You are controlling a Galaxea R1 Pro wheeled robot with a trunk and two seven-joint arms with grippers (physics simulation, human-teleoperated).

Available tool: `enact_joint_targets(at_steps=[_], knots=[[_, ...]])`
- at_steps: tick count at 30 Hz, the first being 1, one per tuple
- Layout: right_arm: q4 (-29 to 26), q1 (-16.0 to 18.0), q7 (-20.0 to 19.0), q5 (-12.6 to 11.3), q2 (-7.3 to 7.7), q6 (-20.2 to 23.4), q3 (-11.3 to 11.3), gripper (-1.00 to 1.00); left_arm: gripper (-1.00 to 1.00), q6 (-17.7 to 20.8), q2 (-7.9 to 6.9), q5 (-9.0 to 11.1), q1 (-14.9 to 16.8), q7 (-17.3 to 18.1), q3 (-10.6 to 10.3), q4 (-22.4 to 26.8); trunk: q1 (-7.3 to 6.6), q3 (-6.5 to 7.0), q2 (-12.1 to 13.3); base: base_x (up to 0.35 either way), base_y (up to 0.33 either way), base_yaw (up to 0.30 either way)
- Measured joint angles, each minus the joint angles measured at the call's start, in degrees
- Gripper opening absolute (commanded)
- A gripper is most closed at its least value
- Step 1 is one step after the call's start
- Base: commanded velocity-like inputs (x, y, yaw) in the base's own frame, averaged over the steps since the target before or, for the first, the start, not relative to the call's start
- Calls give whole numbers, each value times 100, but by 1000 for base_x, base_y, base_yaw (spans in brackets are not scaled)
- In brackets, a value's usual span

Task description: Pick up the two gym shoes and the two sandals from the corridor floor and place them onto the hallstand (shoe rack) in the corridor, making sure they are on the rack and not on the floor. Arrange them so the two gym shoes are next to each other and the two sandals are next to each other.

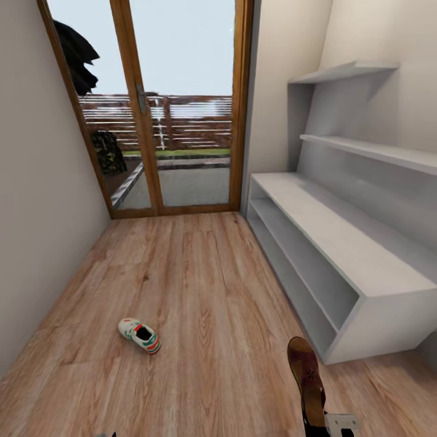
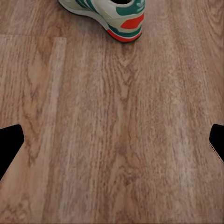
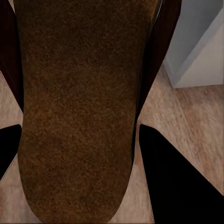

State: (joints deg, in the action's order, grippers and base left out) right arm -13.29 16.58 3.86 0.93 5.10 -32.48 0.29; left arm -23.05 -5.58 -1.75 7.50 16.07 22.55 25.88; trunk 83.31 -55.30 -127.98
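Pinching a brown sandal (image 1: pixel 305 376), the right end effector (image 3: pixel 79 154) hangs near the hallstand (image 1: pixel 340 255); the left end effector (image 2: pixel 112 144) is spread above the corridor floor (image 1: pixel 200 291), short of a gym shoe (image 1: pixel 139 335).

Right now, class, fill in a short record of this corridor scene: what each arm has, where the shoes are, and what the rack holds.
right gripper: shut on a brown sandal
left gripper: jaws apart over the wood floor
sneaker: one, lying on the floor, left of the sandal
shoe rack: no shoes on it
door: glass, at the far end
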Motion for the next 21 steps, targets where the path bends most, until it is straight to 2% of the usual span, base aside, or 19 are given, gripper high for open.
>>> enact_joint_targets(at_steps=[21], knots=[[1,1,7,0,-1,0,1,-100,100,-4,0,8,0,0,-6,1,0,0,0,294,-155,275]])
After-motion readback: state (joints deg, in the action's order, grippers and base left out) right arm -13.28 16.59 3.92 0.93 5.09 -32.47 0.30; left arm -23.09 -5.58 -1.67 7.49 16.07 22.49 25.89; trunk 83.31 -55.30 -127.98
